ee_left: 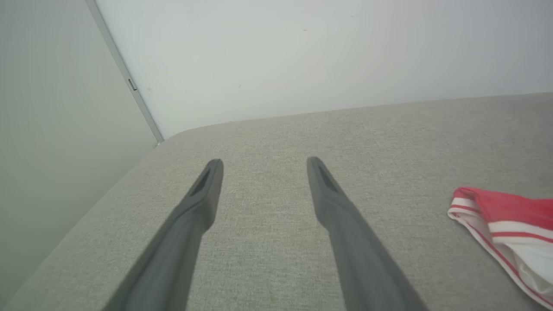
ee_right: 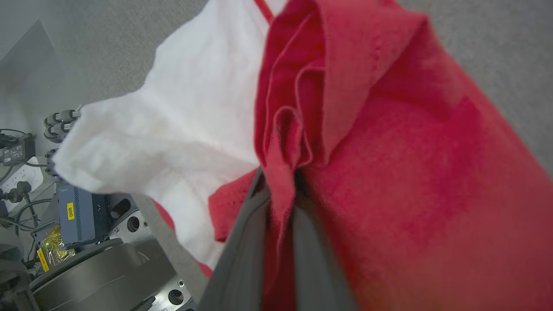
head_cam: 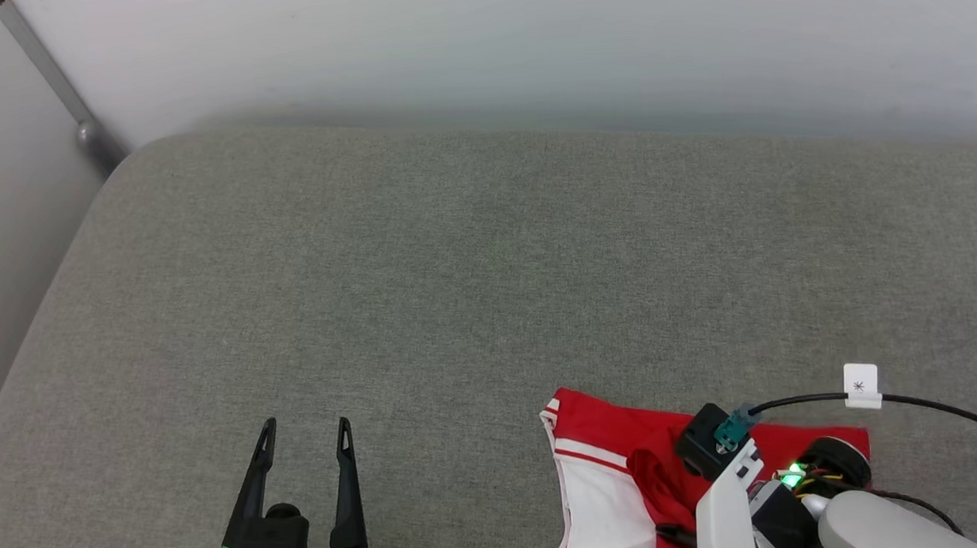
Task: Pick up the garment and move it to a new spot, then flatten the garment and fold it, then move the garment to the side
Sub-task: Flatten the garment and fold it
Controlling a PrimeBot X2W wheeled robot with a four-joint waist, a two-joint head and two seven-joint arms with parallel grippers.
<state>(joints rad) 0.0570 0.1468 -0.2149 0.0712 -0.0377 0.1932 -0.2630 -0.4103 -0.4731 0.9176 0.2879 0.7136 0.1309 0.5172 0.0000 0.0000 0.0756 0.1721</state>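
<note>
Red fabric w/ white sleeve panel = the garment, bunched in loose folds in R wrist view. A pinched ridge of the red cloth runs down between the 2 dark fingers of the right gripper, and the fingers are clamped nearly together on that ridge. In the same view, below and left of the white panel: dark robot base, and a grey-blue box w/ a yellow label. Head view: garment sits at the lower R of the grey woven pad, near the front edge and partly under the pale right forearm. Its white sleeve w/ red-striped trim faces L, and the cloth runs off the bottom of frame. Can't tell if any of it is lifted clear of the pad. A black cable w/ a white tag crosses the pad just beyond the garment. The left gripper is at lower L, fingers spread wide w/ nothing between them, pointing toward the pale wall, well apart from the garment. L wrist view: bare pad lies between and ahead of its 2 fingers, garment edge at far R. A metal strip runs along the corner, upper L.
</note>
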